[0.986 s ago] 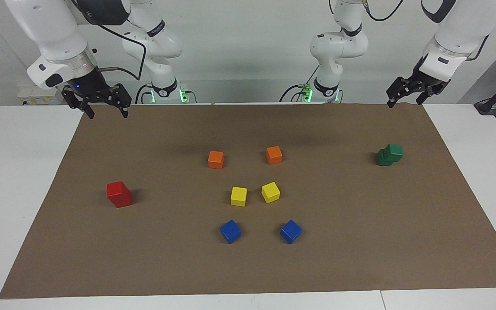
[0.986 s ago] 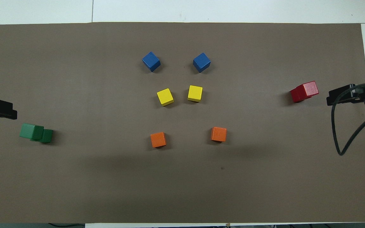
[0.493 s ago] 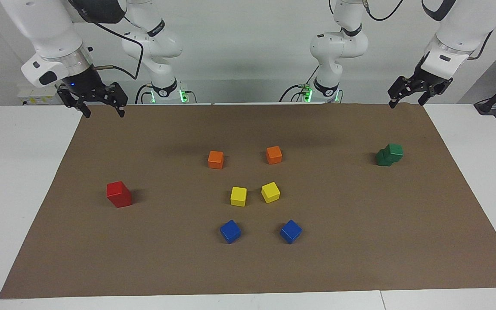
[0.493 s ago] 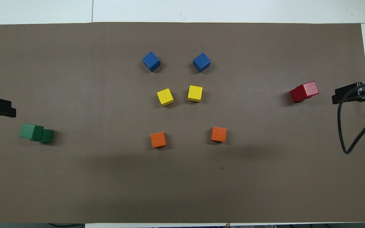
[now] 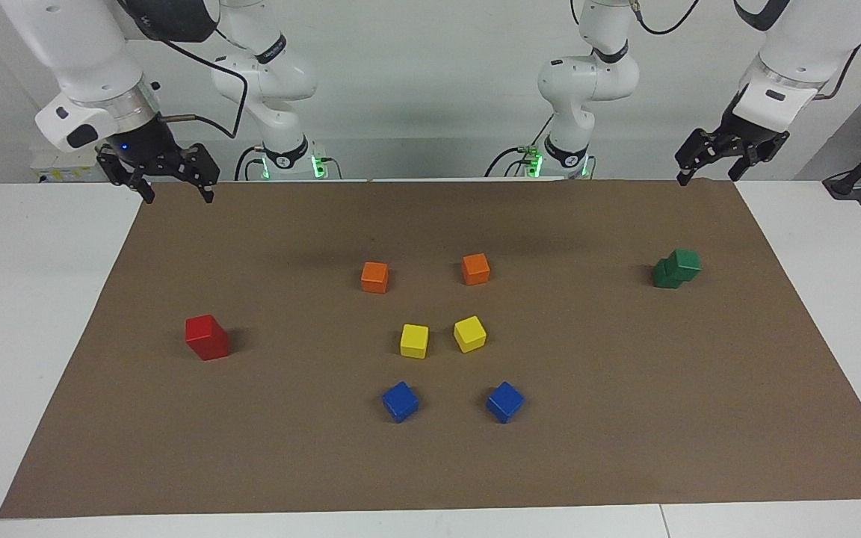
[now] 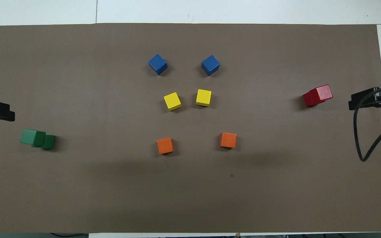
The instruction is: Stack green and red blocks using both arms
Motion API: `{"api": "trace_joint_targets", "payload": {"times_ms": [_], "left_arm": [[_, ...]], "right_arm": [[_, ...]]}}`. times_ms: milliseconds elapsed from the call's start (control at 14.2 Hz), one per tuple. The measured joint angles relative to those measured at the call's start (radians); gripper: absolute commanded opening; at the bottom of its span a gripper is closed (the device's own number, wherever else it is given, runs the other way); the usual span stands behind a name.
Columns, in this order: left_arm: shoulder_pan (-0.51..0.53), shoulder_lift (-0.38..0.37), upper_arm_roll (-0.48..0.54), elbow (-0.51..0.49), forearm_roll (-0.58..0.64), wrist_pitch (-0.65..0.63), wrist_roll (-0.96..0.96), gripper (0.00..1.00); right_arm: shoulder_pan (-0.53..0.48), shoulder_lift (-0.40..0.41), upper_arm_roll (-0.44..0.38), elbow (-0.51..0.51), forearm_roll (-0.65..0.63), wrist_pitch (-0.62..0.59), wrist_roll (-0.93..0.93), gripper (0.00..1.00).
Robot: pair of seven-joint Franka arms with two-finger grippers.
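Both stacks are being left standing: green stack (image 5: 676,268) below the left gripper (image 5: 707,165), red stack (image 5: 207,337) below the right gripper (image 5: 174,182); jaws spread, empty.

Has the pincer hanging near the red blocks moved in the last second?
Hardly. The right pincer has stayed almost still near the mat's edge, beside the red stack.

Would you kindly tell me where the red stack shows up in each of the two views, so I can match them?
Facing view: red stack sits at the picture's left, mid-height, toward the right arm's end of the brown mat.
Overhead view: red stack sits at the picture's right, above mid-height, near the mat's edge.
Shared landmark: the yellow pair, level with it mid-mat.
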Motion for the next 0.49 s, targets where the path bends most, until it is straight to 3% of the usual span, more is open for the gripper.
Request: {"api": "trace_joint_targets", "payload": {"times_ms": [493], "left_arm": [[0.0, 0.0, 0.003, 0.0, 0.0, 0.0, 0.001, 1.0]], "right_arm": [[0.0, 0.0, -0.001, -0.001, -0.019, -0.004, 0.0, 1.0]]}}
